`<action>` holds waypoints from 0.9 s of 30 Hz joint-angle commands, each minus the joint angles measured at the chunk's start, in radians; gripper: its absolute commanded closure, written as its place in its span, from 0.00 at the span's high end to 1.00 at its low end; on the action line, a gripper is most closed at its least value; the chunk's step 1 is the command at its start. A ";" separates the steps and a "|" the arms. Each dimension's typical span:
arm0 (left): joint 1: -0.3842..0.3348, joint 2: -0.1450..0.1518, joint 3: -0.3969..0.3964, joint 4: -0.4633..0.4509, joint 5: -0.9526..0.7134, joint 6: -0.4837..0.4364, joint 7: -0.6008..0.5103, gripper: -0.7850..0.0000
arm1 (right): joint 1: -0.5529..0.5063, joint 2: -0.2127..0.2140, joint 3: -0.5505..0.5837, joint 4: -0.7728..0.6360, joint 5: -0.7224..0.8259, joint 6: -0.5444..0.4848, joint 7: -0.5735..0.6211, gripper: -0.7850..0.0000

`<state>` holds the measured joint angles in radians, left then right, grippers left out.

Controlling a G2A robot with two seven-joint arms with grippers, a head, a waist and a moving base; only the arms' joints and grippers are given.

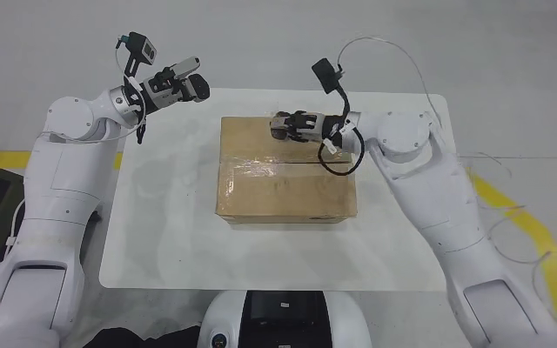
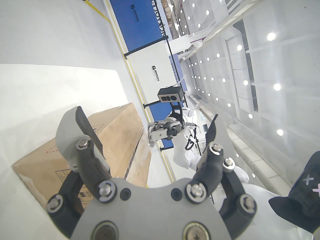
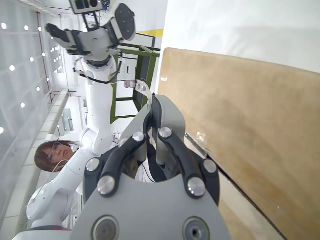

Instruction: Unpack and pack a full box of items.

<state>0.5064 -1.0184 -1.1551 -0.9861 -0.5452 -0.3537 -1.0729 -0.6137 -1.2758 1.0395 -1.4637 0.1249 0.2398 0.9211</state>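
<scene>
A closed cardboard box (image 1: 287, 170) lies in the middle of the white table (image 1: 165, 244), its top seam covered with clear tape (image 1: 261, 170). My right gripper (image 1: 277, 126) hovers over the box's far edge, shut on a loose end of clear tape (image 3: 143, 89) that sticks out past its fingertips (image 3: 153, 101). In the left wrist view this tape (image 2: 145, 148) rises crinkled from the box top (image 2: 117, 131) to the right gripper (image 2: 153, 138). My left gripper (image 1: 196, 84) is held up beyond the table's far left corner, open and holding nothing (image 2: 147, 113).
Bare table surface surrounds the box on all sides, widest on the left and right. A green metal frame (image 3: 140, 76) stands on the floor beyond the table. Yellow floor lines (image 1: 13, 158) run beside it.
</scene>
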 commanded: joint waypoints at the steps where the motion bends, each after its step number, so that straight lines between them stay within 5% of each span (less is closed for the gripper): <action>1: 0.000 0.000 0.000 0.000 0.000 0.000 0.000 1.00 | -0.020 0.007 0.036 -0.032 0.014 -0.015 0.004 0.00; 6: 0.000 0.000 0.000 0.000 0.000 0.000 0.000 1.00 | -0.075 0.024 0.097 -0.103 0.028 -0.033 0.018 0.00; 9: 0.000 0.000 0.000 0.000 0.000 0.000 0.000 1.00 | -0.104 0.034 0.127 -0.121 0.032 -0.038 0.049 0.47; 10: 0.000 0.000 0.000 0.000 0.000 0.000 0.000 1.00 | -0.112 0.037 0.135 -0.124 0.029 -0.038 0.057 0.81; 11: 0.000 0.000 0.000 0.000 0.000 0.000 0.000 1.00 | -0.120 0.040 0.144 -0.128 0.033 -0.039 0.063 1.00; 27: 0.000 0.000 0.000 0.000 0.000 0.000 0.000 1.00 | -0.235 0.081 0.286 -0.190 0.090 -0.106 0.137 1.00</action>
<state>0.5064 -1.0184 -1.1551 -0.9861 -0.5452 -0.3537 -1.0729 -0.8426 -1.1972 1.3193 -1.6496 0.2206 0.1273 1.0640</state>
